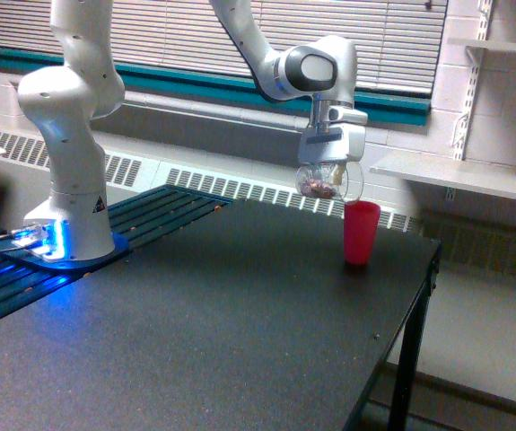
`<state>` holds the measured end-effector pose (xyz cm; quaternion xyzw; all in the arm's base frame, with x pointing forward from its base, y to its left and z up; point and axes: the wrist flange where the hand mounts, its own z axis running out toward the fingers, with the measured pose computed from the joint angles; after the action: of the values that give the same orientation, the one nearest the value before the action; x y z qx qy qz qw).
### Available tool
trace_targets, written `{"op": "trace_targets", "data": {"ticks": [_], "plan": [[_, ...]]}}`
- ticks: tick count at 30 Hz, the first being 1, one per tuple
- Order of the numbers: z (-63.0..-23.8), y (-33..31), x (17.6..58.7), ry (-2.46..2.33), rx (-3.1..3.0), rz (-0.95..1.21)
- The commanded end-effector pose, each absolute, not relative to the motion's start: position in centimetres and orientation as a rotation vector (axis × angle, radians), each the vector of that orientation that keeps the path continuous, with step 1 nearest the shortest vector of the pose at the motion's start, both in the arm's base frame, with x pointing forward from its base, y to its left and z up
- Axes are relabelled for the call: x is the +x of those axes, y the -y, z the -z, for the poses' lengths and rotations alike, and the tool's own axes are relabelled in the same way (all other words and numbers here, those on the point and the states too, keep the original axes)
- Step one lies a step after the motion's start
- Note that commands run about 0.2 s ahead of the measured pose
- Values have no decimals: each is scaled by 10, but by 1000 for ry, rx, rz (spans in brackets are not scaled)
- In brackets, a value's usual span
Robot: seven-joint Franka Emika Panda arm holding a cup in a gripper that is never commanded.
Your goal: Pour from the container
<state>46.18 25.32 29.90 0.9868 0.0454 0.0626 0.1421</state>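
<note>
The container, a small clear cup, hangs in the air with dark reddish bits in its bottom. My gripper is shut on its side, pointing about level. The cup is tipped on its side, with its open mouth on the exterior view's right. Just below and to the right of it, a red cup stands upright on the black table near the far right corner. The container is apart from the red cup, a little above its rim level.
The arm's white base stands at the exterior view's left on a blue-lit plate. The table's right edge drops off just past the red cup. A radiator and blinds run along the back wall, and a white shelf sits at right.
</note>
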Motion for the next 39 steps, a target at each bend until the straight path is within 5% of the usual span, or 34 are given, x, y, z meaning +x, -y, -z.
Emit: {"op": "trace_targets", "data": {"ticks": [1, 39], "plan": [[-304, -256, 467, -156, 2832, -187], [-306, -263, 476, -224, 2766, -160]]}}
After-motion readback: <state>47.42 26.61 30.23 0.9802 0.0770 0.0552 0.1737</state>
